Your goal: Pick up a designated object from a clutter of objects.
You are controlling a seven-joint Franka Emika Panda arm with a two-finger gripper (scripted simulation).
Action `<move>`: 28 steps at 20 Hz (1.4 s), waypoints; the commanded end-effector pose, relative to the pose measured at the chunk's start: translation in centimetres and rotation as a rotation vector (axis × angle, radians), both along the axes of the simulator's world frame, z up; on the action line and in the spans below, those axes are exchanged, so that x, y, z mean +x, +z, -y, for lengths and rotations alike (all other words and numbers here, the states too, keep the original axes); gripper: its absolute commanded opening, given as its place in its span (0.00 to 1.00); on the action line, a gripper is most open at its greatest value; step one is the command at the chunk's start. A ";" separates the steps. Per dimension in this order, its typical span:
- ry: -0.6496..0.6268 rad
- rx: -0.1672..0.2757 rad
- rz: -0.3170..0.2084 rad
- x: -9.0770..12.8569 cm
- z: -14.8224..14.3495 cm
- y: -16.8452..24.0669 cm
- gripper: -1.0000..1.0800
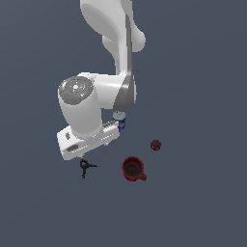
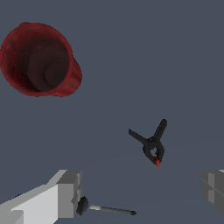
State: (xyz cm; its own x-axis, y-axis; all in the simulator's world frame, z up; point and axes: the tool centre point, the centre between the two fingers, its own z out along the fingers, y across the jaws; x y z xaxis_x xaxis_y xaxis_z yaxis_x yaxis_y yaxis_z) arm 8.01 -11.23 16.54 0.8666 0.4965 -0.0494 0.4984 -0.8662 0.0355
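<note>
So at this moment the arm was parked nearly over the small black clamp (image 1: 87, 167), and I think the positioning made sense: the hand sat well above the desk (image 1: 202, 207) with the clamp just below it in the exterior view, though not yet lined up for a straight drop. The gripper (image 2: 142, 192) was spread wide, nothing between its fingers (image 2: 68, 194), and in the wrist view the clamp (image 2: 151, 144) lay flat on the desk, roughly in the gap between the two fingers but a bit ahead of them (so not quite centred yet, as far as I could judge). Its prongs splayed away from the fingers and the tiny red tip pointed back toward them.

The red mug (image 1: 133, 169) stood well apart, off toward the exterior view's right, upright with its mouth open to the camera, so it shouldn't have been in the way. The dark red ball (image 1: 155, 145) was even further out. The blue can (image 1: 119, 120) was partly hidden behind the arm.

The one thing I'd have watched was the black screwdriver (image 2: 107, 208): in the wrist view it lay just beside one finger, close enough that a sloppy descent could have nudged it. The clamp is thin and odd-shaped, so closing across its body rather than the prongs looked like the safer bet.
</note>
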 end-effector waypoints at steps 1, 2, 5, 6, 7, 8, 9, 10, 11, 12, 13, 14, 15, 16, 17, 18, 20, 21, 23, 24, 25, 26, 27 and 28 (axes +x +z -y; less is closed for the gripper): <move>0.055 0.009 0.000 0.4 1.4 -2.0 0.96; 0.076 0.013 0.000 0.5 2.0 -2.8 0.96; 0.131 0.025 0.002 0.8 3.4 -4.9 0.96; 0.148 0.028 0.003 0.9 3.9 -5.6 0.96; 0.163 0.032 0.005 0.9 4.3 -6.2 0.96; 0.177 0.035 0.006 1.0 4.6 -6.7 0.96; 0.190 0.039 0.007 1.0 5.0 -7.2 0.96; 0.201 0.042 0.009 1.0 5.3 -7.7 0.96; 0.212 0.045 0.010 1.0 5.5 -8.1 0.96; 0.222 0.047 0.011 1.0 5.8 -8.5 0.96; 0.230 0.050 0.012 1.0 6.0 -8.9 0.96; 0.238 0.052 0.014 1.0 6.2 -9.2 0.96; 0.245 0.053 0.015 1.0 6.4 -9.4 0.96; 0.250 0.055 0.016 1.0 6.5 -9.7 0.96; 0.255 0.056 0.016 1.0 6.6 -9.8 0.96; 0.258 0.057 0.017 1.0 6.7 -10.0 0.96; 0.262 0.058 0.018 1.0 6.8 -10.1 0.96; 0.263 0.059 0.018 1.0 6.8 -10.2 0.96; 0.258 0.058 0.016 1.0 6.8 -10.1 0.96; 0.258 0.058 0.016 1.0 6.8 -10.3 0.96; 0.258 0.058 0.016 1.0 6.8 -10.5 0.96; 0.259 0.058 0.016 1.0 6.8 -10.7 0.96; 0.259 0.058 0.016 1.0 6.8 -11.1 0.96; 0.260 0.058 0.017 1.0 6.8 -11.5 0.96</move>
